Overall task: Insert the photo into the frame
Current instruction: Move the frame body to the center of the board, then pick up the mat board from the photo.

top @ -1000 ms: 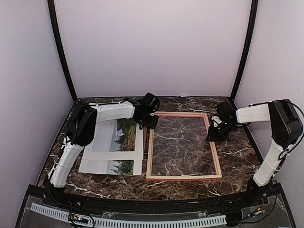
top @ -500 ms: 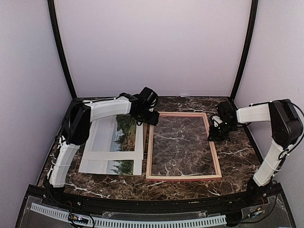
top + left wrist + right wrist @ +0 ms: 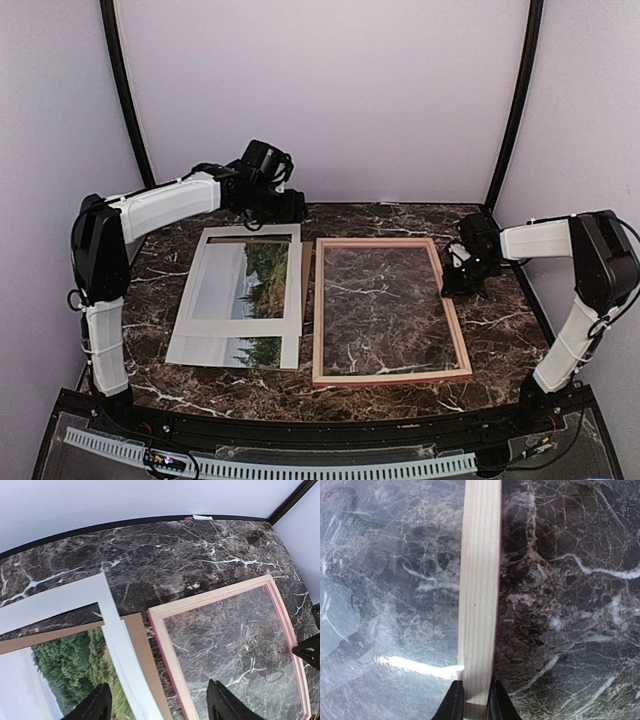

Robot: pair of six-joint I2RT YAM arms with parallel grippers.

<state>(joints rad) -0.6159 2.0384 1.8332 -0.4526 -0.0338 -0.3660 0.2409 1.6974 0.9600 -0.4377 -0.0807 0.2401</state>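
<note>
The right gripper (image 3: 475, 703), its two black fingertips (image 3: 454, 701) pinched shut on the pale wooden side rail of the thin rectangular pink-red picture frame (image 3: 480, 580), holds that rail at the bottom centre of the right wrist view. From above, this gripper (image 3: 462, 281) meets the frame (image 3: 392, 376) partway along its right side. A glossy clear pane (image 3: 395, 580) inside the rail catches a bright streak of glare.

The left gripper (image 3: 157, 707) hangs spread wide with nothing between its dark fingers (image 3: 95, 706), raised over the far side of the table; from above it (image 3: 292, 208) sits beyond the far left corner of the frame, touching nothing.

The frame (image 3: 210, 597) lies flat on the dark veined marble tabletop (image 3: 500, 330), the marble pattern showing through its opening. The large paper photo of green conifers and pale water (image 3: 262, 290) lies flat to the frame's left, outside it, partly covered by a white mat board with a cut-out window (image 3: 240, 327). In the left wrist view, the photo (image 3: 70, 665) and mat board (image 3: 115, 625) rest on a plain brown backing panel (image 3: 142, 650), whose edge lies just beside the frame's left rail.
</note>
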